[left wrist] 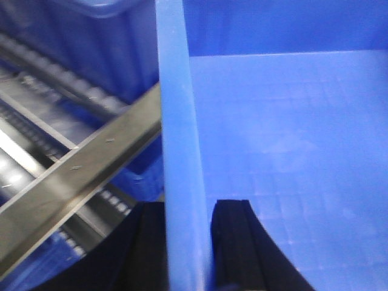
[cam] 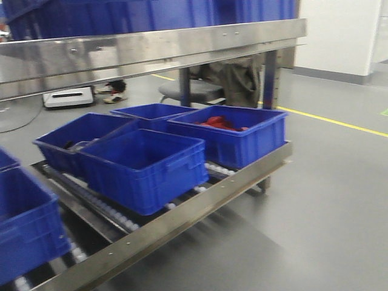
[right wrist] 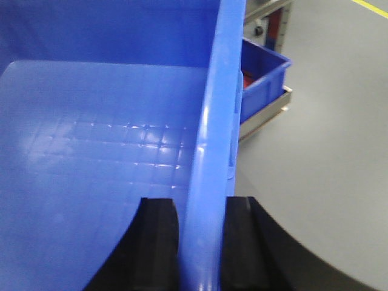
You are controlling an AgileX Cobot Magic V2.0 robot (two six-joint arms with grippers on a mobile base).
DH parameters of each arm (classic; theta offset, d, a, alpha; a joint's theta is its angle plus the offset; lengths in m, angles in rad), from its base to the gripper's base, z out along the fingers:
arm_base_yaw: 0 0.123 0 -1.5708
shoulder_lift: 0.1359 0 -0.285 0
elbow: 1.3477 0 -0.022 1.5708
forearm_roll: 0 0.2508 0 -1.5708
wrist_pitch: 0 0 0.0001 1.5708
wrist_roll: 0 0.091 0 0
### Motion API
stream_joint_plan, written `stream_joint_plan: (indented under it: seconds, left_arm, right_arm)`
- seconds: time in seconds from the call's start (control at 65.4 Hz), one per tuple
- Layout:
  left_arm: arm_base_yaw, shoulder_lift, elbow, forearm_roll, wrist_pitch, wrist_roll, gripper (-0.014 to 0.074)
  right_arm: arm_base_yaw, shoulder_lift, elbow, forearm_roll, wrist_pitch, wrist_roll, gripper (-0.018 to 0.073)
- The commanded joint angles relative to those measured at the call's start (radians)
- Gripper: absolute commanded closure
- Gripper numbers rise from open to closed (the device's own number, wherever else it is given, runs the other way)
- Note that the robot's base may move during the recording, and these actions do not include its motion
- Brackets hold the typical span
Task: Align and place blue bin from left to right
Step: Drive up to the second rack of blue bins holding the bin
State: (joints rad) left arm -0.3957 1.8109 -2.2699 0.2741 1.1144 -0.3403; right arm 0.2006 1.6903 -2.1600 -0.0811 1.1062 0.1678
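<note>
- blue bin (left wrist: pixel 176 115) is held betw. both tools, gripped by its two opposite side walls. Inside is bare, w/ a smooth bottom in both wrist views.
- left tool (left wrist: pixel 189 209): narrow, clamped on the bin's left wall, one black finger (left wrist: pixel 148 248) outside and the other inside, both against the wall.
- right tool (right wrist: pixel 199 203): also narrow, clamped on the right wall, one finger each side, both touching.
- Left wrist view: beyond the held wall a steel rail (left wrist: pixel 79 176) of the rack runs diagonally, w/ roller tracks (left wrist: pixel 36 121) behind it and the wall of another bin at top left.
- Right wrist view: outside the held wall is grey floor (right wrist: pixel 315 157). Further off, the end bin (right wrist: pixel 260 73) sits at the rack's corner w/ sth red in it.
- Front view, lower rack level, 6 bins on rollers:
  - front bin (cam: pixel 142 170) in the middle, near the front rail, looks bare inside.
  - end bin to its right, just beside it, holds the red items (cam: pixel 219 123).
  - back-left bin (cam: pixel 76 142) has sth dark in it, too blurred to tell.
  - rear bin (cam: pixel 154 111) behind those.
  - two edge bins (cam: pixel 27 224) cut off at left, apart from the front bin.
- upper shelf beam (cam: pixel 151 51) crosses the top, more blue bins on it.
- yellow line (cam: pixel 339 123) on the floor at right.
</note>
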Motion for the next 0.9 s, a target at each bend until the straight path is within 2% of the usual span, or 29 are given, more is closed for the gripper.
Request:
stream_joint_plan:
  seconds: [0.0, 0.887]
  left_arm:
    - [0.002, -0.021, -0.019, 0.027, -0.119, 0.007, 0.0604]
    - [0.002, -0.021, -0.019, 0.027, -0.119, 0.007, 0.0604]
  right_arm:
    - [0.001, -0.024, -0.013, 0.004, -0.089, -0.034, 0.0638]
    - [0.001, -0.024, -0.013, 0.004, -0.089, -0.034, 0.0638]
